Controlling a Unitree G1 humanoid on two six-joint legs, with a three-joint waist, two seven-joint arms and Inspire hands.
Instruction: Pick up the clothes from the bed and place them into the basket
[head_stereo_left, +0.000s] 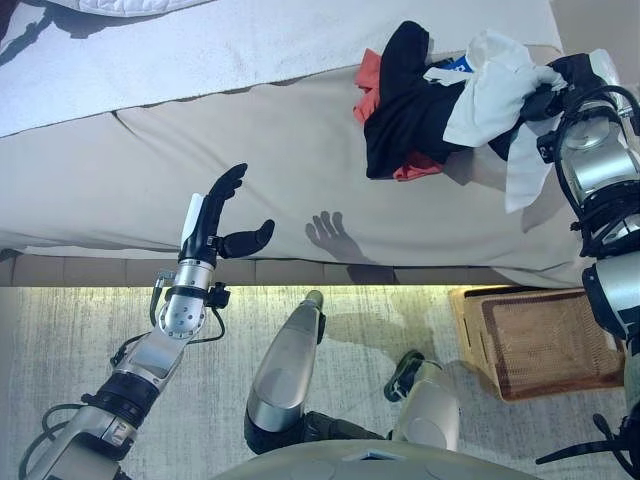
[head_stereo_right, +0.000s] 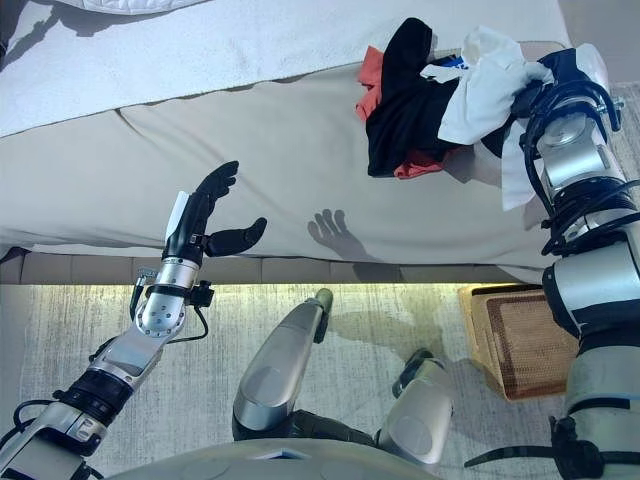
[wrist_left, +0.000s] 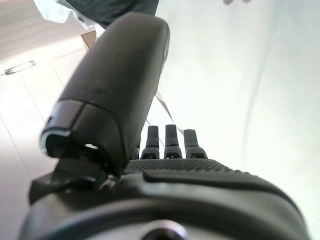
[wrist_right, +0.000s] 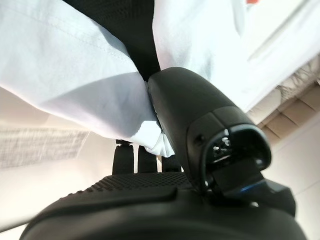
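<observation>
Pinching a white garment (head_stereo_left: 497, 88) in the right robot hand (head_stereo_left: 560, 85), thumb and fingers clamped on cloth at the pile of clothes (head_stereo_left: 415, 105) on the bed (head_stereo_left: 200, 130). Hovering the left robot hand (head_stereo_left: 215, 225) with fingers spread, empty. Waiting on the floor below: basket (head_stereo_left: 535, 345). Risking a slip, judging by the thin pinch, or dragging the dark garment (head_stereo_left: 405, 110) off the bed edge.

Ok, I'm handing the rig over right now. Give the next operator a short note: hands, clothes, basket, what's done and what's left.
Left hand: open, empty, over the bed.
Right hand: shut on the white garment at the bed's right edge.
Black garment and red garment lie heaped on the bed beside it.
Basket: on the floor below the right arm, no clothes visible inside.
Left: all the clothes still to go in.
</observation>
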